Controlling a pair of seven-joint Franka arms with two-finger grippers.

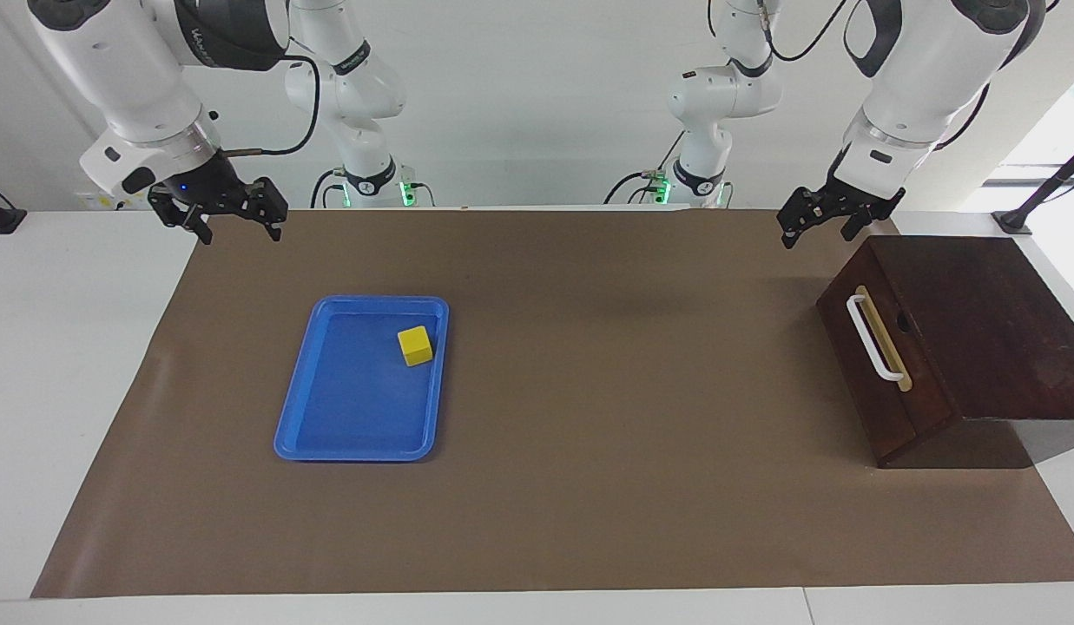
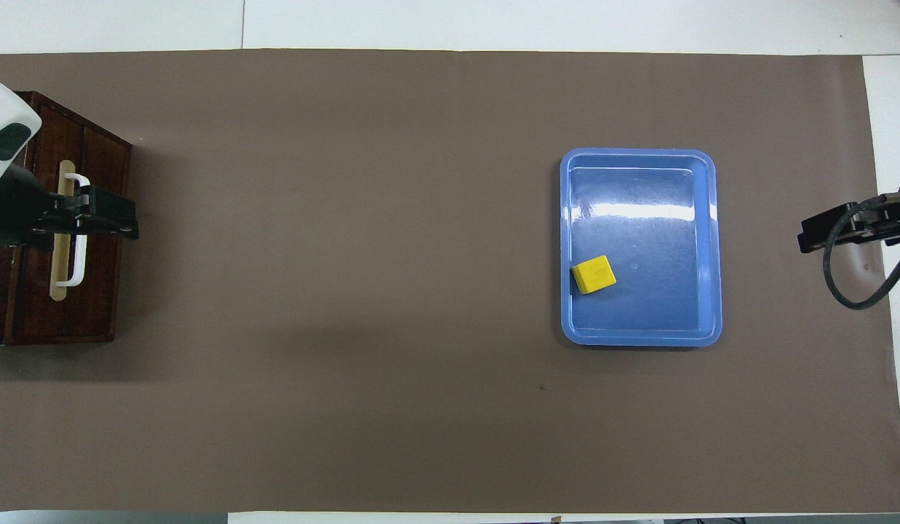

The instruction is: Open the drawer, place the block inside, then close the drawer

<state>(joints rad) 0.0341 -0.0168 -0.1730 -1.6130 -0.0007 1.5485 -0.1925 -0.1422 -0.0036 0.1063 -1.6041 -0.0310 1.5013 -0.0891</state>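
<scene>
Block (image 1: pixel 415 345) in blue tray (image 1: pixel 293 417), well apart from both raised end effectors.

Table (image 1: pixel 85 391) (brown mat (image 1: pixel 589 391)): tray (image 1: pixel 298 408), box (image 1: pixel 979 295)

White table (image 1: pixel 85 365) under brown mat (image 1: pixel 589 486); plain white wall (image 1: pixel 537 104); bright window (image 1: pixel 1053 148) at left-arm end.

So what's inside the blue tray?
Only the yellow block sits inside the blue tray, near the tray's edge toward the drawer. The drawer is shut, so its inside cannot be seen.
</scene>
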